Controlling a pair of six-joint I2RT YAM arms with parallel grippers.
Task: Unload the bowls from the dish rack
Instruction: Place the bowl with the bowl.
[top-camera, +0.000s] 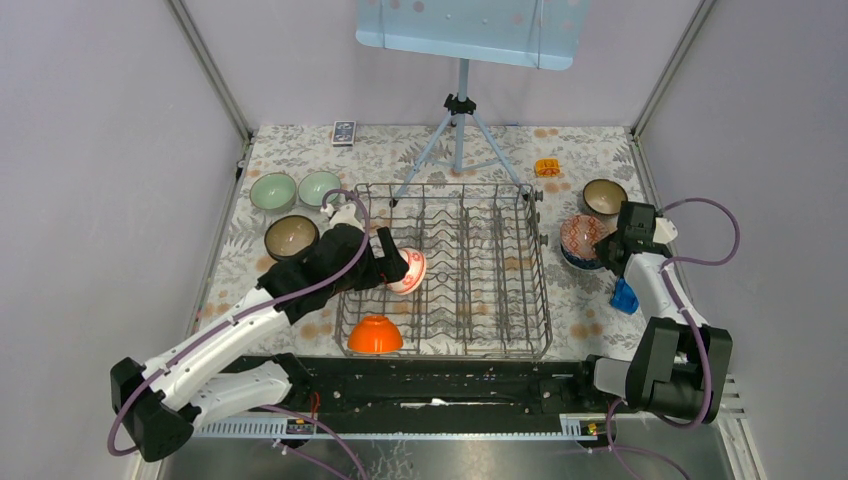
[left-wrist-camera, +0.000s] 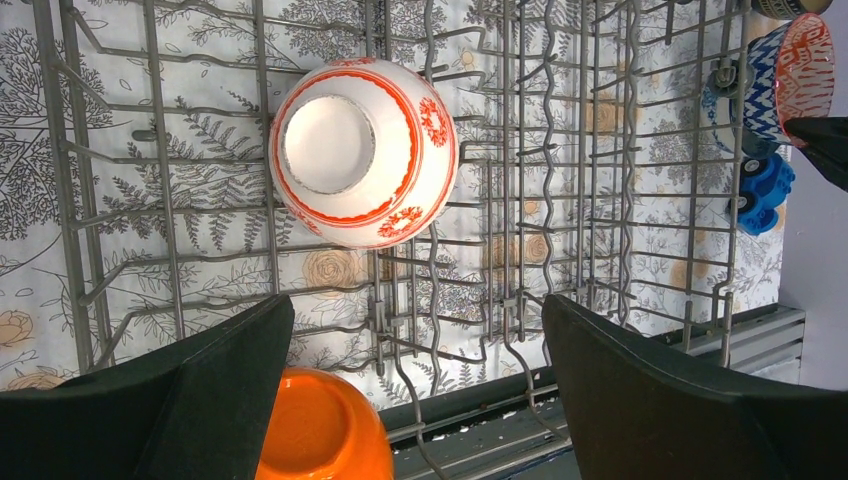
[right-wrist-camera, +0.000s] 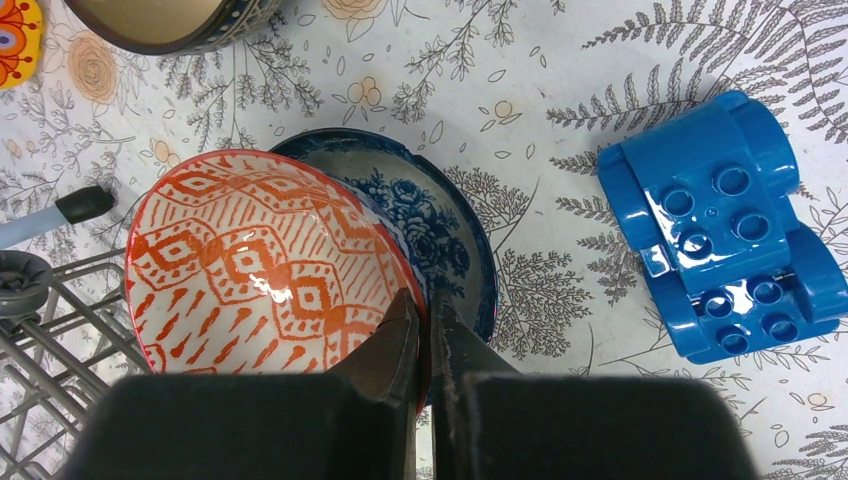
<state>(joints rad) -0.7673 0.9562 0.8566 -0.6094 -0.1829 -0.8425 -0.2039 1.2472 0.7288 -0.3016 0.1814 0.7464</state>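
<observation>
Left gripper (left-wrist-camera: 415, 300) spread wide over upturned bowl (left-wrist-camera: 362, 150) in dish rack (top-camera: 500, 300); right gripper (right-wrist-camera: 425, 330) pinches rim of red-patterned bowl (right-wrist-camera: 250, 260). Floral tabletop (top-camera: 240, 275), grey walls (top-camera: 100, 150).

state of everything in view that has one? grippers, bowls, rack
left gripper, open over the dish rack
right gripper, shut on lattice bowl's rim
lattice bowl, tilted, in blue floral bowl
blue floral bowl, upright, unloaded
red-and-white bowl, racked, tipped, foot showing
orange bowl, racked, rim down
left brown bowl, upright, unloaded
right brown bowl, upright, unloaded
outer green bowl, upright, unloaded
inner green bowl, upright, unloaded
</observation>
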